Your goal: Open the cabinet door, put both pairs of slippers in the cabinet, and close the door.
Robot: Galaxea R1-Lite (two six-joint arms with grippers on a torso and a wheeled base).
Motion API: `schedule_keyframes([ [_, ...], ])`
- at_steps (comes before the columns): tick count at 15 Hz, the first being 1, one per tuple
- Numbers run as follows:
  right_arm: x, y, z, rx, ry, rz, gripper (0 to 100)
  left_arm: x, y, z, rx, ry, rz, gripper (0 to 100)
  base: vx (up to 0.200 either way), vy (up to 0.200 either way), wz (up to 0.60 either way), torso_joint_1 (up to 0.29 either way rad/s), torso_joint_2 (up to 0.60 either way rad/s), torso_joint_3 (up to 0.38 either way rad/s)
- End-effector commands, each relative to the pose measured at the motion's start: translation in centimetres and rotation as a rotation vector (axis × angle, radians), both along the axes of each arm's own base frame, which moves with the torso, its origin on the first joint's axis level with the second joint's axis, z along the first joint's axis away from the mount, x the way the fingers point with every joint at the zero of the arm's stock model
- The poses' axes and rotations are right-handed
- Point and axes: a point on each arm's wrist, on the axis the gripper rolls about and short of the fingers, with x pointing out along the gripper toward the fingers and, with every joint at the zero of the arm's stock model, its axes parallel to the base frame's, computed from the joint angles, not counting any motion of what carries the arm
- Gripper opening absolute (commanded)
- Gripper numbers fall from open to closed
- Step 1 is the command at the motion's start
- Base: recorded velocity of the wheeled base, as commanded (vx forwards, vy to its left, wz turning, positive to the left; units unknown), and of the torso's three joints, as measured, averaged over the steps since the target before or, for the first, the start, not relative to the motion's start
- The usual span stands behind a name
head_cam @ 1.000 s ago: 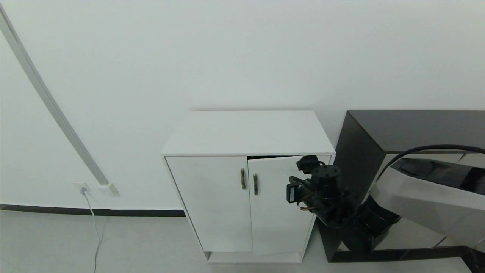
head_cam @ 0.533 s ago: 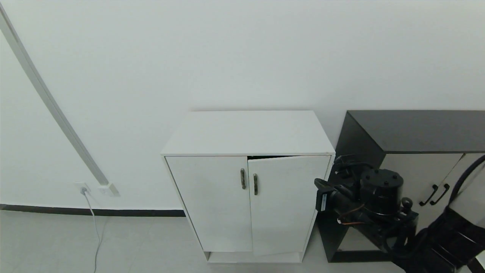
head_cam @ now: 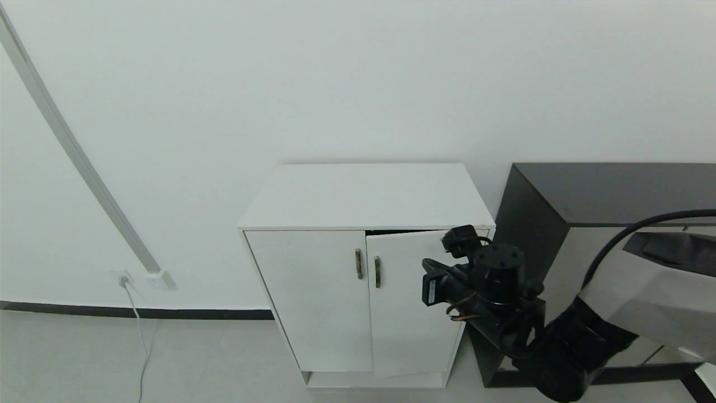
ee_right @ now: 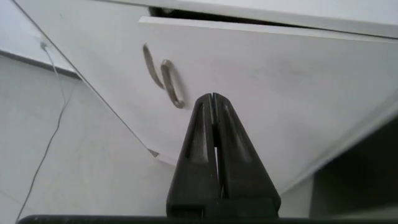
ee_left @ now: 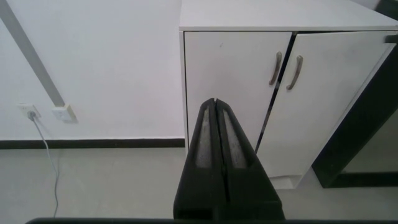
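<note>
White cabinet door (head_cam: 398,327), slightly ajar, stands just beyond the right gripper (ee_right: 214,99), pressed together.

A bare, home-like room: white cabinet (head_cam: 363,196), black cabinet (head_cam: 609,190) beside it, wall socket (head_cam: 120,276), tiled floor (head_cam: 72,358)
</note>
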Motion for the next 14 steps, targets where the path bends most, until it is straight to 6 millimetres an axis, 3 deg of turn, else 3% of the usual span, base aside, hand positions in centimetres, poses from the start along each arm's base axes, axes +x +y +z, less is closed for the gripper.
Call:
schedule_keyframes([
  [1, 2.6, 1.6, -2.9, -0.025, 0.039, 0.017, 0, 0.0, 0.0, 0.0, 0.001, 0.000, 0.000, 0, 0.000, 0.000, 0.00, 0.000, 0.00, 0.000],
  [8, 7.5, 1.3, -4.3, -0.001, 0.025, 0.010, 0, 0.0, 0.0, 0.0, 0.001, 0.001, 0.000, 0, 0.000, 0.000, 0.00, 0.000, 0.00, 0.000],
  [14, 9.7, 1.4, -4.6, 0.013, 0.004, -0.014, 0, 0.0, 0.0, 0.0, 0.001, 0.000, 0.000, 0, 0.000, 0.000, 0.00, 0.000, 0.00, 0.000],
])
